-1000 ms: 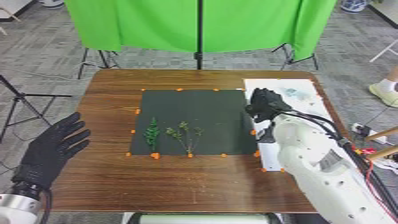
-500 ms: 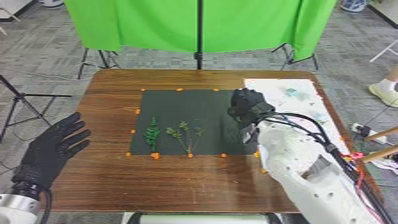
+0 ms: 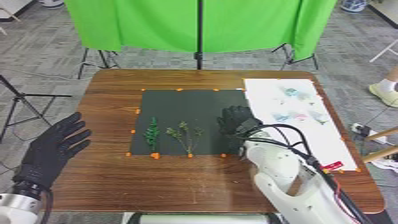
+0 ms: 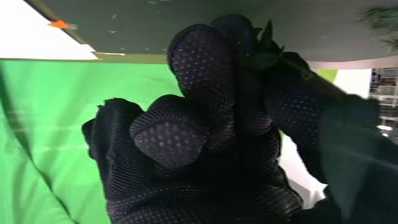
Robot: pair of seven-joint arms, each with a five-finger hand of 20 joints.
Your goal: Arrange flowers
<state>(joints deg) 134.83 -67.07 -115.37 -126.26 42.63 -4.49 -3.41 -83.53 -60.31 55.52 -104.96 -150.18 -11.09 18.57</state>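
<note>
Head view: right hand [image 3: 235, 120] over mat [image 3: 182, 107] — right wrist view: pinching sprig [image 4: 264, 59] (green, leafy).

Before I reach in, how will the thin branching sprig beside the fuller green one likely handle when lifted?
The branching sprig is probably light and bendy, since its stems look very thin. Its tips may sway or snag, as they fan apart. It seems unlikely to roll, lying spread on the dark sheet.
</note>
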